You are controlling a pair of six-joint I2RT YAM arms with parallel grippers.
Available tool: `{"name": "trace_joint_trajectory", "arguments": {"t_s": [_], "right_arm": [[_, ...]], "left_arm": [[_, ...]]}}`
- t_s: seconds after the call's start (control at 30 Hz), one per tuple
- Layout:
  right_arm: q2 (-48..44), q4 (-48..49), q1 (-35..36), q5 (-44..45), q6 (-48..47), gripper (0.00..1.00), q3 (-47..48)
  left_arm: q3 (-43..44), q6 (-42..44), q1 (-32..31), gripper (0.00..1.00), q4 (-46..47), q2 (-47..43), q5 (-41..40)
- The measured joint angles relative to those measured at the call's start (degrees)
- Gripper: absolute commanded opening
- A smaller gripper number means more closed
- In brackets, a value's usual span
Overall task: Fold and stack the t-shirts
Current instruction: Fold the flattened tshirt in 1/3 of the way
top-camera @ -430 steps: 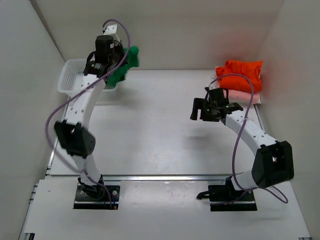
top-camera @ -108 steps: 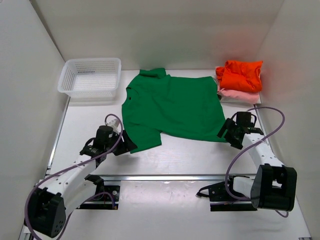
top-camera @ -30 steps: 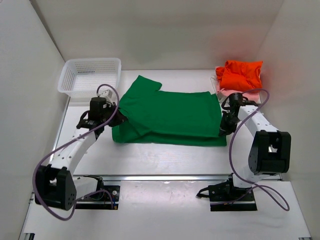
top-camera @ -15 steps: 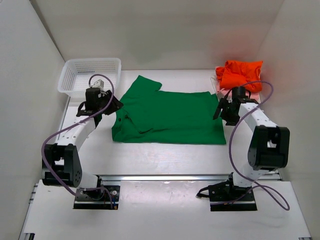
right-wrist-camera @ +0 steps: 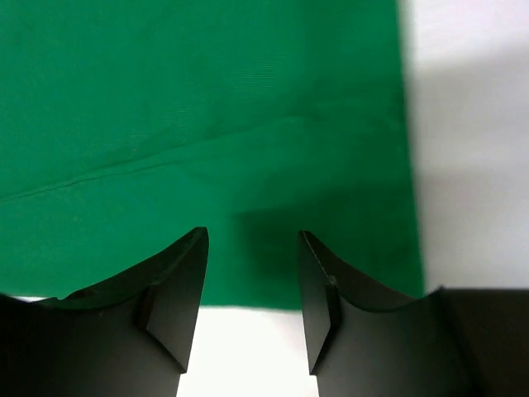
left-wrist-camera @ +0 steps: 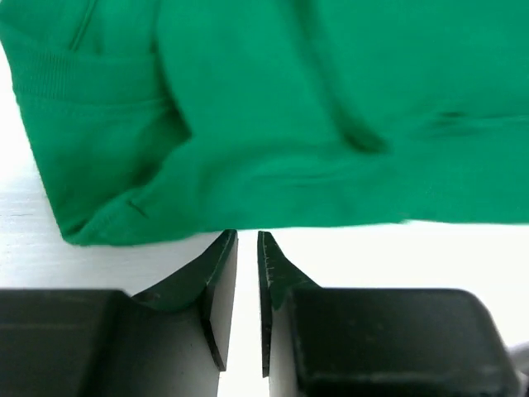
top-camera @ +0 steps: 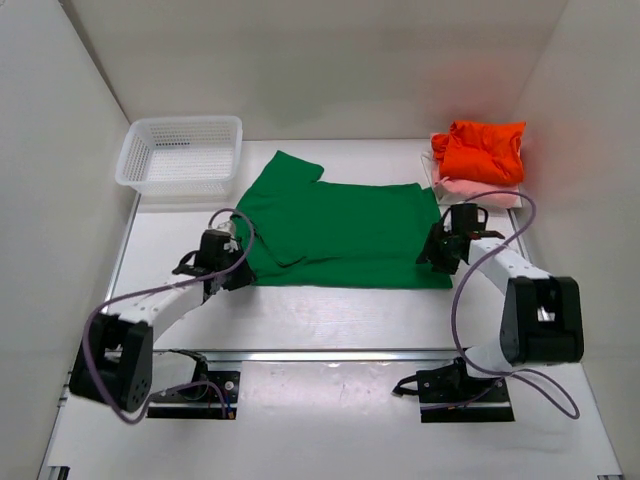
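Note:
The green t-shirt [top-camera: 340, 232] lies folded flat in the middle of the table. My left gripper [top-camera: 232, 268] sits low at its near left corner. In the left wrist view the jaws [left-wrist-camera: 247, 236] are almost shut with only a thin gap and hold nothing, just short of the green hem [left-wrist-camera: 273, 165]. My right gripper [top-camera: 438, 250] is partly open and empty over the shirt's near right corner [right-wrist-camera: 331, 165], as the right wrist view [right-wrist-camera: 252, 236] shows. The orange t-shirt [top-camera: 482, 148] lies crumpled on the pale pink t-shirt [top-camera: 478, 190] at the back right.
A white mesh basket [top-camera: 180, 155] stands at the back left. White walls close in the table on the left, back and right. A metal rail [top-camera: 330, 355] runs along the near edge by the arm bases.
My left gripper has moved from the shirt's far left side, by the basket, back to its near left corner. My right gripper has moved nearer along the right edge. The shirt lies still.

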Motion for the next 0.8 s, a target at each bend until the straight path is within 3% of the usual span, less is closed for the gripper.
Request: {"name": "trace_joint_trajectory", "arguments": {"t_s": [0.17, 0.33, 0.43, 0.57, 0.67, 0.8], "right_arm": [[6.54, 2.05, 4.59, -0.09, 0.28, 0.48, 1.42], [9.03, -0.57, 6.4, -0.15, 0.87, 0.56, 4.39], [9.81, -2.08, 8.22, 0.72, 0.39, 0.58, 5.33], [9.25, -2.8, 10.97, 2.1, -0.22, 0.58, 4.52], [7.04, -2.73, 12.46, 2.47, -0.2, 0.58, 2.69], [4.5, -3.85, 11.74, 1.33, -0.13, 0.58, 0.57]], "left_arm": [[4.31, 1.75, -3.98, 0.28, -3.21, 9.62, -7.39], [9.33, 4.61, -5.49, 0.15, -9.4, 13.49, -12.22], [8.46, 5.18, -6.71, 0.07, -13.49, 11.26, -12.7], [7.54, 4.68, -10.64, 0.04, -21.44, 6.19, -12.72], [7.67, 3.93, -11.5, 0.07, -24.33, 0.66, -11.08], [8.37, 3.58, -7.45, 0.11, -23.21, -8.7, -9.05]]}}
